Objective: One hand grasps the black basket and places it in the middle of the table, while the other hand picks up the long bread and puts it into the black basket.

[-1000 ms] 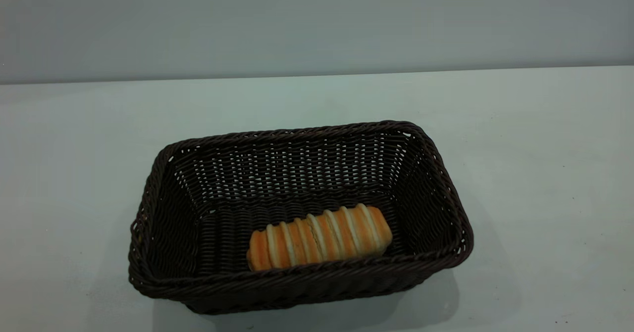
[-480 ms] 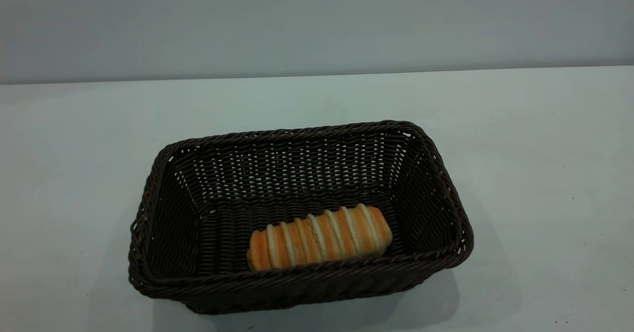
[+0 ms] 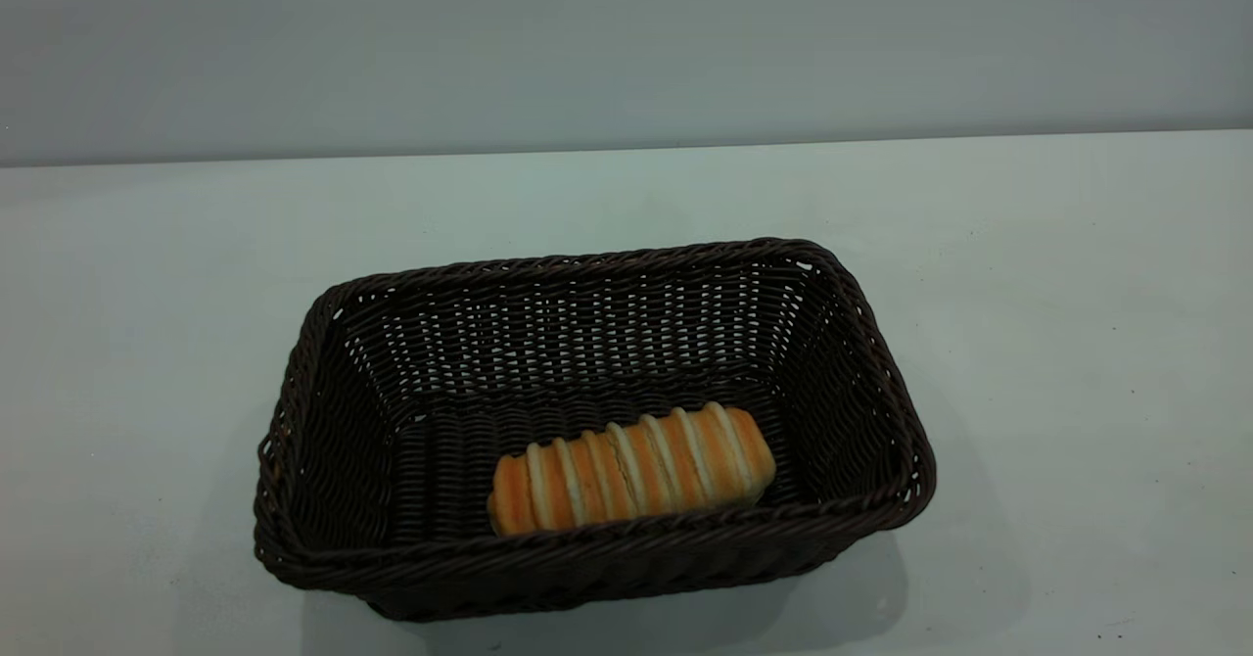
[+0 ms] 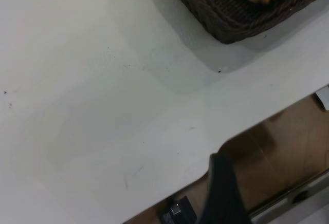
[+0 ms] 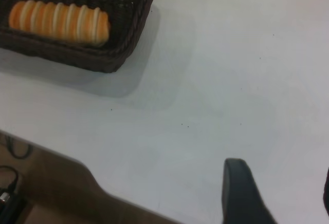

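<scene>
Mid-table: I see the black basket (image 3: 587,421) on the table (image 3: 1057,343).
Basket floor: the long bread (image 3: 631,470) — lying flat.
Left gripper (image 4: 221,193), right gripper (image 5: 277,193): pulled back — left open, right open too, its spread I cannot tell.

Both arms drawn back, out of exterior view — left hand (image 4: 222,193), right hand (image 5: 280,193) holding nothing.

Soft, even overhead light; the basket (image 3: 587,578) throws a faint shadow toward the camera on the table (image 3: 1077,343). Wrist views are a bit blurry.
</scene>
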Tool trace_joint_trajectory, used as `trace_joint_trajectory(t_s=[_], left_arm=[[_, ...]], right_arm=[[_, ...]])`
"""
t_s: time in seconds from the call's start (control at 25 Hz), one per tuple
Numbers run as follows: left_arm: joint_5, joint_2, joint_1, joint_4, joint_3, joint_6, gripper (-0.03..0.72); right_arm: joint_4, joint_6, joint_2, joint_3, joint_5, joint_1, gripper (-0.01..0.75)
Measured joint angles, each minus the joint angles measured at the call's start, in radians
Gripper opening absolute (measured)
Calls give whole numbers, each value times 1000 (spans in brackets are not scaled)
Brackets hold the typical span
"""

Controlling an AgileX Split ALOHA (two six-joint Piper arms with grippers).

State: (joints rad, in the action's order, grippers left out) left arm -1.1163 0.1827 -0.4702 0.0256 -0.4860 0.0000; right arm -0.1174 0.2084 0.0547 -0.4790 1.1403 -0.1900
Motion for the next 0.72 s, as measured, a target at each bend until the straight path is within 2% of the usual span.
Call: trace_joint_trajectory(t_s=[0.32,0.4,0.64,0.72], left_arm=[[0,0,0,0,0,0,555],[0,-1,19,0,0,0,555],[-1,-83,240,0,0,0,554],[-3,-127,292,0,0,0,554]], right_arm=[[0,0,-3,0,0,1,402],[-1,0,-9,0,0,19,402],[-1,0,-42,0,0,155,402],[-1,0,-66,0,0,185,402]])
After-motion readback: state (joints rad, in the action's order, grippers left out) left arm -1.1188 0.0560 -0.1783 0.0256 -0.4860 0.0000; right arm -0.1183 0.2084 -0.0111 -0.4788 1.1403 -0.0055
